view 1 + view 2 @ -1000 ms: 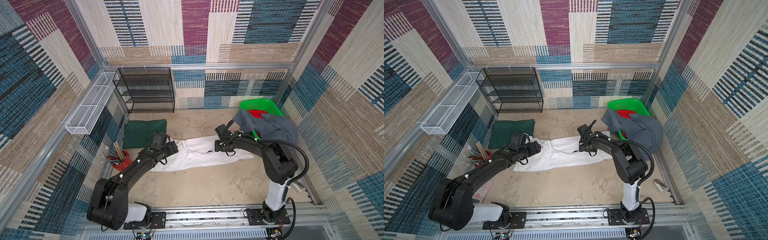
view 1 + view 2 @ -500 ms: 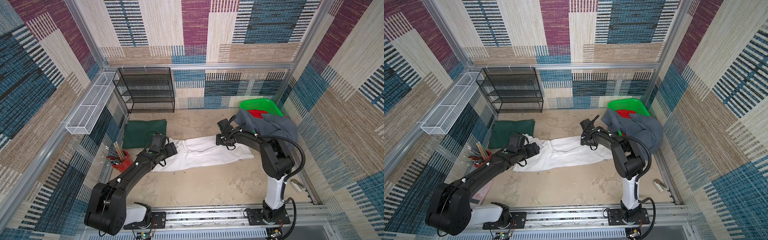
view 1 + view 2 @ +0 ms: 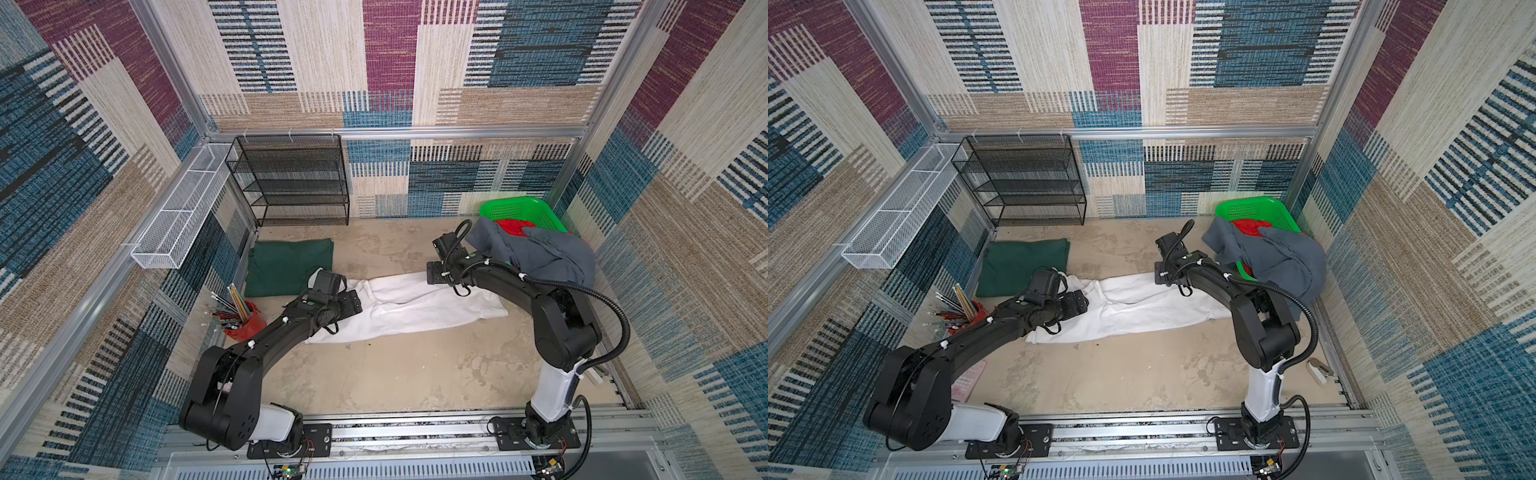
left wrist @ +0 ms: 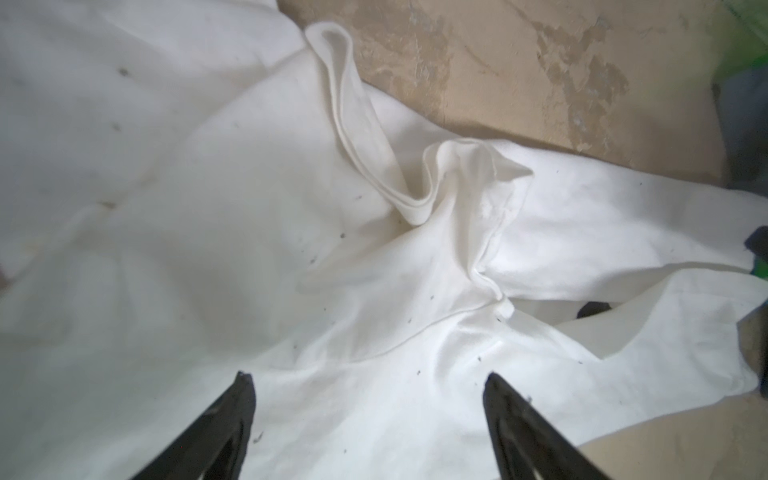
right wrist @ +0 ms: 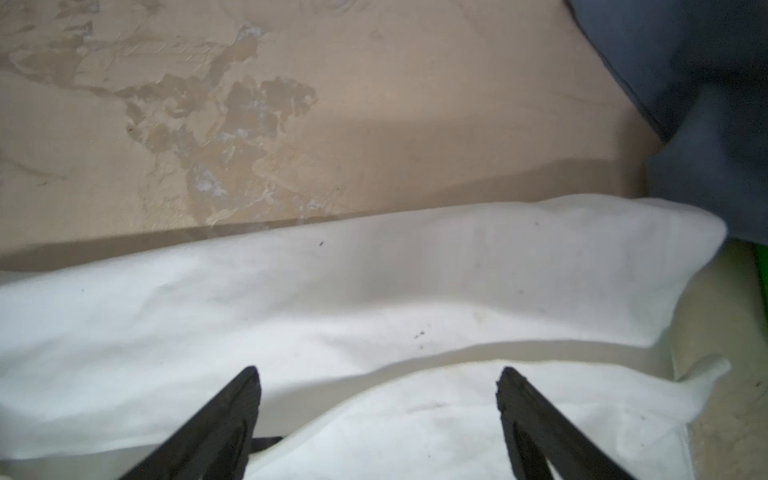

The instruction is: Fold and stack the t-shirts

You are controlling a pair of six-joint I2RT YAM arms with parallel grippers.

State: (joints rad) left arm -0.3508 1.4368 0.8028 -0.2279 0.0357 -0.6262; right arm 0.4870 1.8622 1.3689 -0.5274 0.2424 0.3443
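The white t-shirt (image 3: 415, 305) (image 3: 1133, 303) lies as a long crumpled band across the middle of the floor, its print hidden. My left gripper (image 3: 354, 301) (image 4: 368, 376) hovers open over its left end, above bunched folds (image 4: 415, 195). My right gripper (image 3: 433, 275) (image 5: 378, 370) stands open over the far right end, where a folded-over layer (image 5: 374, 291) sits rippled and slightly lifted. The dark green t-shirt (image 3: 286, 266) (image 3: 1021, 266) rests folded at the back left. The slate grey t-shirt (image 3: 540, 253) (image 3: 1279, 257) drapes over the basket's edge.
A bright green lattice basket (image 3: 519, 208) with something red inside stands at the back right. A black mesh rack (image 3: 291, 183) stands against the back wall, beside a white wire tray (image 3: 178, 220) on the left wall. A red cup of pencils (image 3: 245, 320) sits by my left arm.
My right gripper has opened and let go of the white t-shirt's far edge, shifting slightly toward the back. The left gripper has stayed open and barely moved.
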